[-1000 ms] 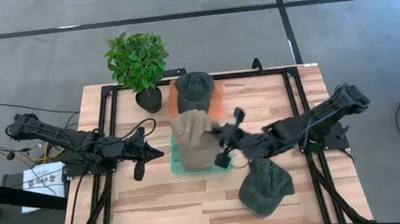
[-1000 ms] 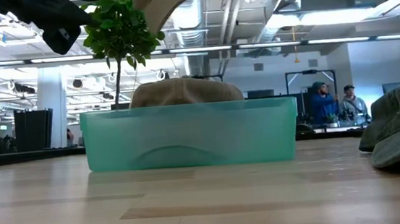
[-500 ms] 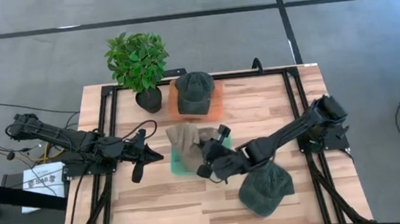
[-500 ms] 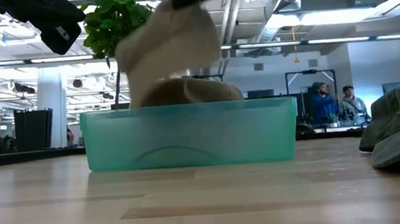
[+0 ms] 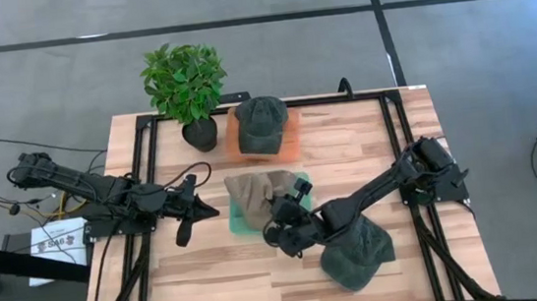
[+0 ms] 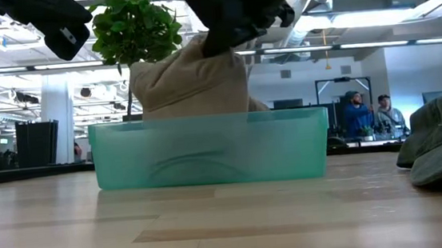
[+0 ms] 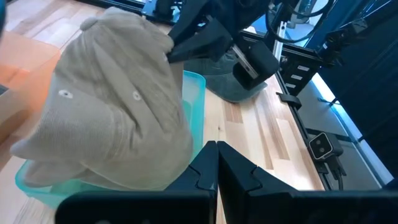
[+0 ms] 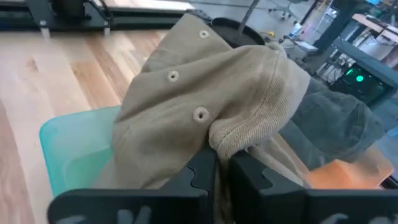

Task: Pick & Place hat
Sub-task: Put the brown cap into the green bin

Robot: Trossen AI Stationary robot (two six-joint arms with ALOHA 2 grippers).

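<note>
1. High view: right gripper (image 5: 278, 225) at the near right part of the teal bin (image 5: 239, 224), clamped on the tan hat (image 5: 256, 194).
2. Tan hat draped into the teal bin at the middle of the counter (image 5: 367, 151), crown spread toward the far left of the bin.
3. Right wrist view: both dark fingers (image 8: 200, 168) pressed together on a fold of tan fabric; no visible gap between them beyond the cloth.
4. Low view: tan hat (image 6: 189, 82) rising above the translucent bin wall (image 6: 287, 146), dark right gripper (image 6: 232, 23) directly over it and in contact with the top of the fabric.
5. Left gripper (image 5: 188, 216) just left of the bin, above the counter, holding nothing; fingers seen closed against each other in the left wrist view (image 7: 214, 168).
6. Left wrist view: tan hat (image 7: 115, 118) filling the bin (image 7: 196, 84), right arm's gripper (image 7: 199, 40) gripping its far edge.
7. Dark green hat (image 5: 263, 123) resting on the orange tray (image 5: 291, 138) at the far middle of the counter.
8. Second dark green hat (image 5: 357, 252) lying flat on the counter near the right, beside the right arm, apart from the bin.
9. Potted plant (image 5: 184, 82) at the far left corner of the counter, just left of the orange tray.
10. Low view background: two people (image 6: 369, 115) standing well beyond the counter.
</note>
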